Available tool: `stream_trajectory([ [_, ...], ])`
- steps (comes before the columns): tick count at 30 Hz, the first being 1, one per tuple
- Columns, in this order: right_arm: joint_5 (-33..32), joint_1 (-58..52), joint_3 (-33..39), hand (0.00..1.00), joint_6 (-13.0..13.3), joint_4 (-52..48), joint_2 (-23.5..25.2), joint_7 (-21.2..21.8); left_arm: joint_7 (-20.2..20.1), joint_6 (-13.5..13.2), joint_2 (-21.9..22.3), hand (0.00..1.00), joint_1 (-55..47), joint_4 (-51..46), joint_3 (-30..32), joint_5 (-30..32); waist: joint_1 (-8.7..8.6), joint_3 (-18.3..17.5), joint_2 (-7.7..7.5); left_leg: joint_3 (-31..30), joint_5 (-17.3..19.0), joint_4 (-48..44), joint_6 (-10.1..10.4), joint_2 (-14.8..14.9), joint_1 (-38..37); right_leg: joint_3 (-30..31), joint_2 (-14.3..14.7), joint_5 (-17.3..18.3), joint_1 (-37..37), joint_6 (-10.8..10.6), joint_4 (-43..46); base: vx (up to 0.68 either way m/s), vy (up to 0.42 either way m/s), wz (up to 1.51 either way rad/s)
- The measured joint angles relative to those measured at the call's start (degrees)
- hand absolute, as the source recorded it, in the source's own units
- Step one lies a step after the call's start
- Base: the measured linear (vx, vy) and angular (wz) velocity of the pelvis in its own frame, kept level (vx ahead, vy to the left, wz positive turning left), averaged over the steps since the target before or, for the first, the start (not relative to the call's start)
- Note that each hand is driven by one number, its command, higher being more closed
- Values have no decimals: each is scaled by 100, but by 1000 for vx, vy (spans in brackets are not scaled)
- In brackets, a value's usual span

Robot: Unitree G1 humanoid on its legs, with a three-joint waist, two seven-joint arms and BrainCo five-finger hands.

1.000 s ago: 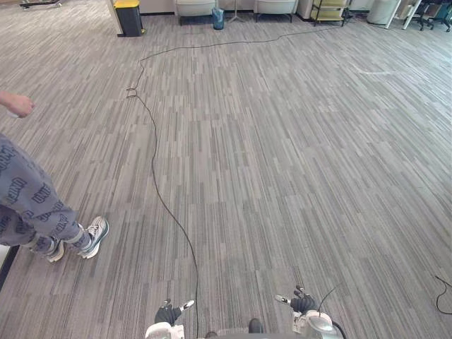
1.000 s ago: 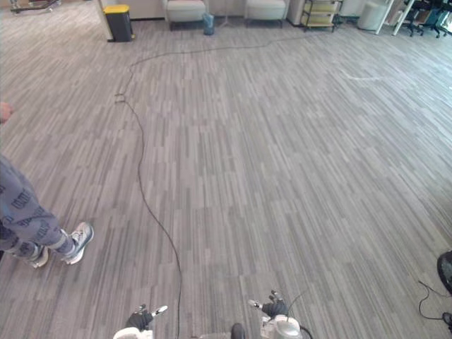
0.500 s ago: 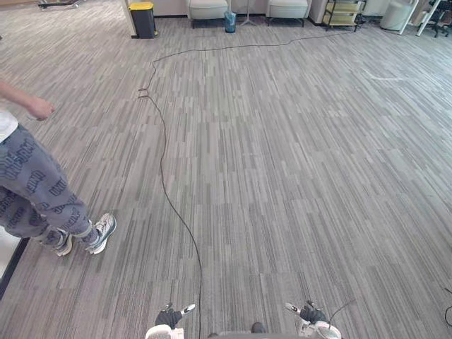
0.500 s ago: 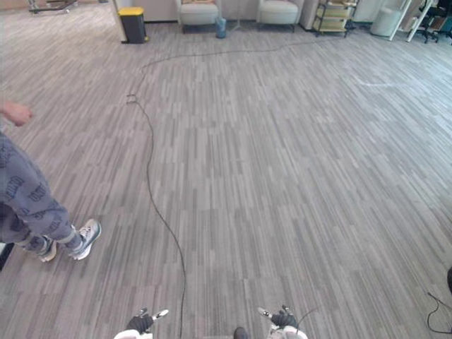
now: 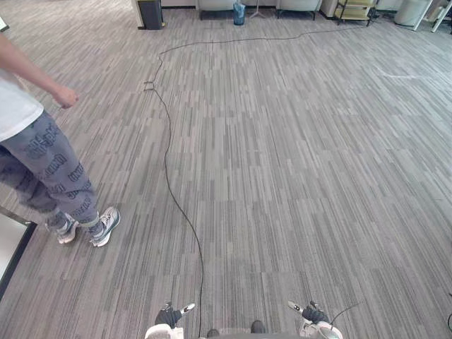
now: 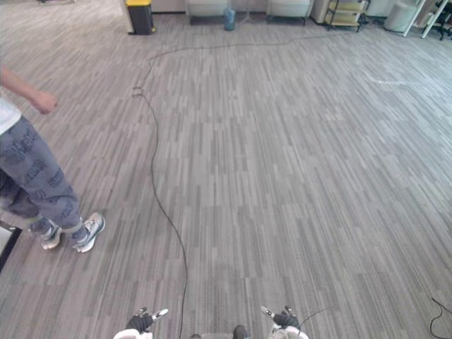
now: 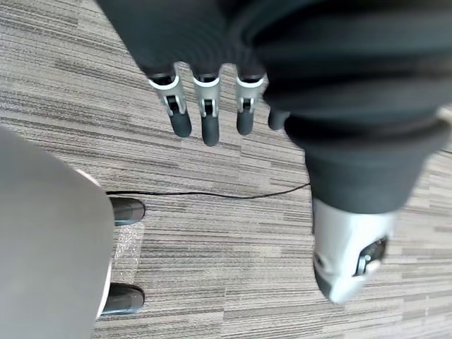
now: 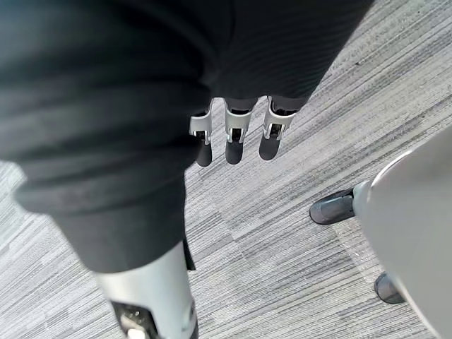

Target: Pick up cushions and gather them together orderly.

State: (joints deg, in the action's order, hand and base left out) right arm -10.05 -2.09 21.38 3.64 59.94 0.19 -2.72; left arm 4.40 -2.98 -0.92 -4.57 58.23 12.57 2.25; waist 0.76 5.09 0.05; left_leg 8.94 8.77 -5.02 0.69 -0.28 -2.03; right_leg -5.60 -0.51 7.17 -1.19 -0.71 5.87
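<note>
Left hand (image 5: 169, 316): low at the near edge of the head views, left of centre; in its own wrist view the fingers (image 7: 210, 121) run straight and slightly spread, thumb apart; it has hold of nothing; the tips hang above the carpet
Right hand (image 5: 309, 313): low at the near edge, right of centre, level with the left hand; its fingers (image 8: 234, 141) are straight in a row in its own wrist view; relaxed and wide, nothing between them; carpet beyond the tips
Carpet (image 5: 296, 162): grey, striped in short planks; it spreads from the hands to the far wall
Padding in sight: two pale padded seats (image 6: 207, 7) at the far edge of the floor, cut by the frame; cannot tell whether they are loose cushions or chairs; well apart from both hands
Person (image 5: 42, 152): stands on the robot's left; white top, grey patterned trousers; one fist (image 5: 66, 97) held out over the carpet; grey and white shoes (image 5: 104, 226) on the floor, well apart from the left hand
Flat panel (image 5: 10, 244): pale with a dark edge, at the left border just beside the person's shoes
Bin (image 6: 140, 14): dark with a yellow lid, far left by the wall
Blue container (image 6: 229, 18): small, between the two pale seats
Shelf trolley (image 6: 344, 13): far right of the seats; a white round tub (image 6: 397, 14) near it
</note>
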Motion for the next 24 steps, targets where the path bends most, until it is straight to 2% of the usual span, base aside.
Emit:
stream_trajectory([
  [1,-6,-10,2,0,8,-47,54,1,-3,-1,-23,0,1,-117,13,1,10,49,-58,51,146,-666,79,18,278,-20,-58,139,-49,28,183,24,-96,16],
  [2,-7,-8,-11,0,25,-55,52,6,-4,-3,-4,0,84,-251,166,0,15,120,-125,262,234,-1860,30,110,840,-35,-140,308,-102,65,377,4,-85,15],
  [3,-8,-7,-21,0,26,-56,76,6,-4,-5,10,0,98,-279,206,-2,21,137,-123,317,233,-2271,31,168,1024,-41,-150,351,-93,83,425,22,-74,6],
  [4,-9,7,-41,0,30,-69,53,-5,1,-9,27,0,98,-334,229,-5,69,207,-103,436,181,-3324,77,396,1493,-40,-125,482,-16,185,502,66,9,-3],
  [5,-11,5,-185,0,33,-67,-11,-9,1,-9,25,0,105,-380,235,-17,91,211,-56,610,303,-3778,4,619,1700,-35,-122,562,88,219,513,66,9,-5],
  [7,-12,-1,-219,0,32,-67,-24,-16,0,-18,57,0,115,-410,209,-26,101,210,-49,810,458,-3654,22,847,1836,42,-191,662,186,184,524,150,62,-12],
  [9,-12,19,-246,0,30,-69,-21,-15,2,-41,70,0,114,-430,212,-35,125,210,-48,916,467,-3067,56,929,1914,144,-292,743,249,134,483,228,136,-23],
  [10,-9,62,-246,0,28,-70,-16,-16,11,-53,93,0,113,-464,210,-37,163,200,-32,954,344,-2366,120,939,1984,252,-377,807,267,48,432,278,222,-29],
  [12,-4,103,-248,0,28,-100,-18,-18,41,-53,143,0,111,-467,213,-37,223,165,32,944,11,-1541,148,939,2005,362,-451,896,324,-99,323,327,302,-37],
  [13,5,94,-255,0,26,-117,-14,-20,44,-54,153,0,98,-462,218,-37,271,128,32,949,-348,-1471,122,912,1984,466,-508,983,342,-198,291,308,302,-30],
  [15,13,89,-250,0,24,-123,100,-13,49,-57,82,0,52,-463,233,-35,296,-83,-116,1276,75,-1661,-11,720,1992,736,-769,1030,298,-147,456,471,320,-33],
  [17,70,39,-256,0,23,-283,266,10,46,-51,75,0,63,-427,217,-25,302,-81,-163,1446,441,-1805,-173,559,1628,990,-918,808,154,-566,1390,617,360,-36],
  [18,105,28,-273,0,26,-298,304,38,42,-46,74,0,61,-398,158,-23,299,-69,-157,1555,567,-1643,-212,474,1219,1120,-945,586,-248,-859,2711,479,286,-31],
  [19,107,19,-308,0,29,-302,312,41,39,-45,69,0,61,-391,106,-22,290,-56,-152,1574,617,-1571,-236,444,1044,1168,-947,388,-453,-956,3296,450,245,-17],
  [20,109,-44,-457,0,42,-475,317,52,33,-46,45,0,94,-367,-48,-21,245,13,-186,1579,759,-1408,-245,352,552,1226,-921,-42,-991,-1093,4735,347,158,-2],
  [21,108,-56,-480,0,46,-526,315,53,36,-41,47,0,114,-356,-77,-20,236,40,-160,1572,806,-1350,-236,337,419,1185,-923,-66,-1114,-1045,5068,423,149,-2],
  [22,106,-51,-484,0,63,-567,307,53,35,-35,83,0,182,-330,-103,-20,228,57,-162,1575,934,-1155,-211,308,18,965,-909,-19,-1543,-846,5748,510,110,-11],
  [23,108,-53,-483,0,70,-681,306,53,37,-31,125,0,200,-303,-96,-20,211,67,-165,1593,998,-858,-156,303,-394,645,-834,182,-1983,-541,6019,505,93,-13],
  [24,110,-52,-481,0,94,-719,305,54,37,-28,139,0,207,-286,-97,-21,187,67,-160,1590,1007,-729,-142,303,-545,510,-809,246,-2161,-489,5978,529,61,1],
])
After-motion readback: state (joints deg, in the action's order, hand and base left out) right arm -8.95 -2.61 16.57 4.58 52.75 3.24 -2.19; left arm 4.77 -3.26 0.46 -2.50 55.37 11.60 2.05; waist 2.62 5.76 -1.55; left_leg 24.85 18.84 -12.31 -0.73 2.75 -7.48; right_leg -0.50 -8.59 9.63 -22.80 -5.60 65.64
